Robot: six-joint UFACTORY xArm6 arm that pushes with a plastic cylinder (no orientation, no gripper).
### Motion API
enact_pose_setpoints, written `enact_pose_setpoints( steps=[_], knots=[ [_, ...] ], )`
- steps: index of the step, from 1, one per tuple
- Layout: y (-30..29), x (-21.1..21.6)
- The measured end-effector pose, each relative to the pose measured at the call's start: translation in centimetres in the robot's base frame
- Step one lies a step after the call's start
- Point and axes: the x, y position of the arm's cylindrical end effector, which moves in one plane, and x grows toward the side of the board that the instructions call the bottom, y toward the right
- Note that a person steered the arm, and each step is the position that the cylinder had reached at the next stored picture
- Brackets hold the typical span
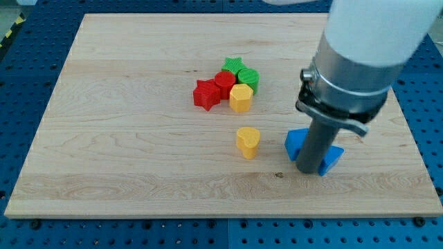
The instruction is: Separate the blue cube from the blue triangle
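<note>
You've got no jaws, btw; my tip (pixel 309 169) sits between blue cube (pixel 295 142) & blue triangle (pixel 331 159). Push off-center & both drag along.

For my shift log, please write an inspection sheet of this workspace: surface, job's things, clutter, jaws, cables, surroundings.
Surface: pale wooden board, flat.
Job's things: blue cube and blue triangle, either side of the dark rod.
Clutter: yellow heart block alone; cluster of red star, red cylinder, yellow hexagon block, green star, green cylinder.
Jaws: none; my tip between the blue blocks.
Cables: nothing seen.
Surroundings: blue perforated table.
</note>
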Motion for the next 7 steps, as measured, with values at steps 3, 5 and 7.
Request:
enact_pose_setpoints(
  steps=[3, 5, 7],
  knots=[
    [-5.0, -3.1],
    [-4.5, -5.0],
    [-0.7, -4.8]
  ],
)
